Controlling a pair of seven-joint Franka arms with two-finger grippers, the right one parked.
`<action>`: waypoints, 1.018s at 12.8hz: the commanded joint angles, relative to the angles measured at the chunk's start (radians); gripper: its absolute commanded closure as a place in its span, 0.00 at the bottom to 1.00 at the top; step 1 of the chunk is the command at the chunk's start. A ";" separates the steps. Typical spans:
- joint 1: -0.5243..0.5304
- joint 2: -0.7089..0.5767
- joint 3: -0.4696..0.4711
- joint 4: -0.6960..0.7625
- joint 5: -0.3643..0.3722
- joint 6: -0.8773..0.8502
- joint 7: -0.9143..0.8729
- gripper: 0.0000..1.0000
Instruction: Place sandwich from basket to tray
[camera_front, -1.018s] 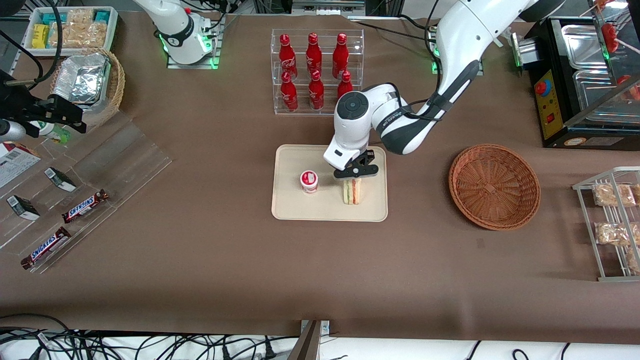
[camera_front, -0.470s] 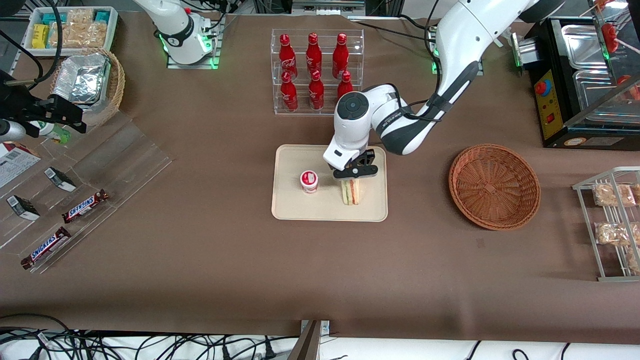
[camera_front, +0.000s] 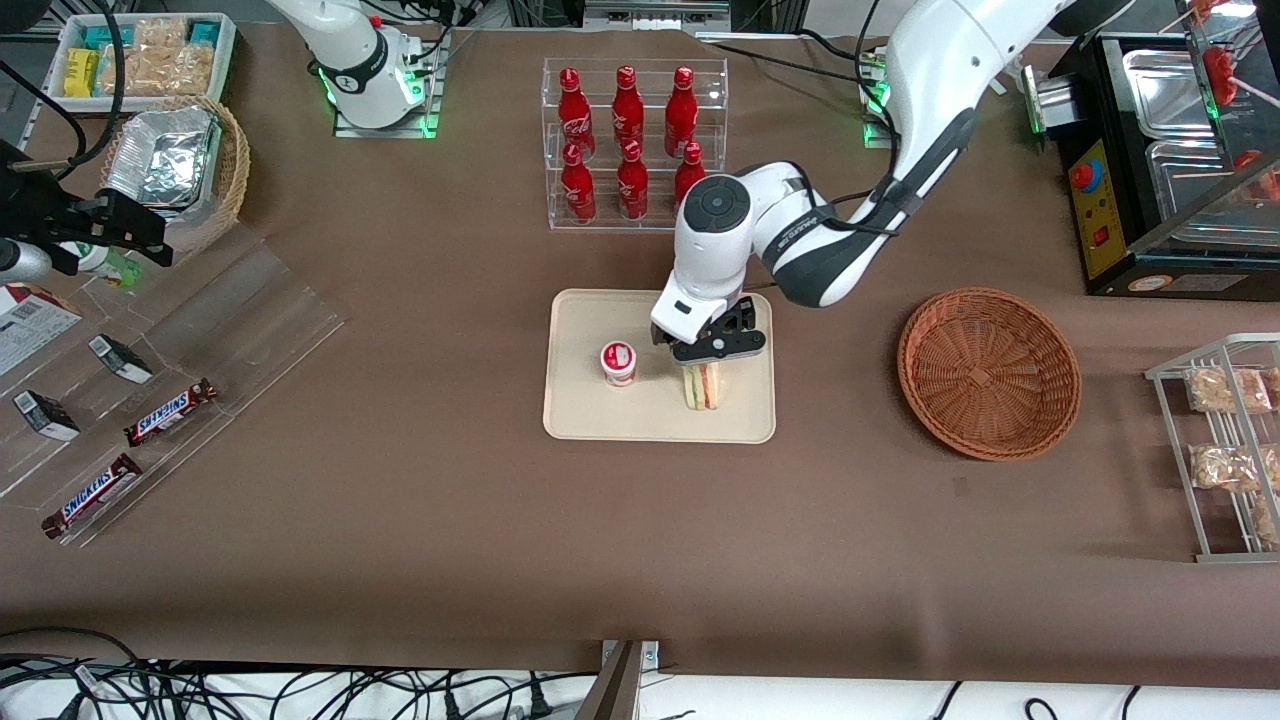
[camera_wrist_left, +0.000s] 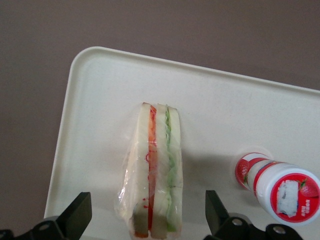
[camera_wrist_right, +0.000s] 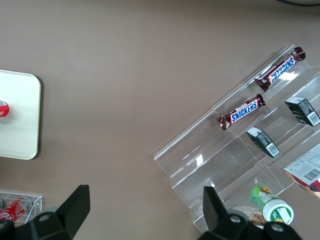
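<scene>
The sandwich (camera_front: 705, 385) stands on edge on the cream tray (camera_front: 580, 415) at the center of the front view, its red, green and yellow layers facing up, still about where it sat before and, by the look of it, not delivered. It rests in the half of the tray toward the working arm's end of the table, with a small red-and-white cup (camera_front: 618, 362) beside it on the same tray, near but apart. The reddish-brown wicker basket (camera_front: 988, 372), at the right of the frame, lies bare of any sandwich and well apart from the tray, which fits a carry that has not taken place. The left arm's gripper (camera_front: 712, 348) hangs just above the sandwich's upper end, pointing straight down. In the wrist view its two dark fingertips (camera_wrist_left: 75, 220) stand spread wide, one to each side of the wedge with tray surface showing between each tip and the wrapped bread (camera_wrist_left: 152, 192); the jaws are released and grasp nothing. The clear wrap bulges a little at the near end of the wedge, and the sandwich keeps upright on its own, leaning on neither finger. What seems next, as a judgement only, is for the arm to lift clear without brushing the wedge or the cup.
</scene>
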 joint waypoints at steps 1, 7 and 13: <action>0.037 -0.102 -0.022 -0.008 -0.085 -0.066 0.002 0.00; 0.179 -0.210 -0.028 0.136 -0.201 -0.290 0.067 0.00; 0.400 -0.216 -0.030 0.291 -0.251 -0.542 0.473 0.00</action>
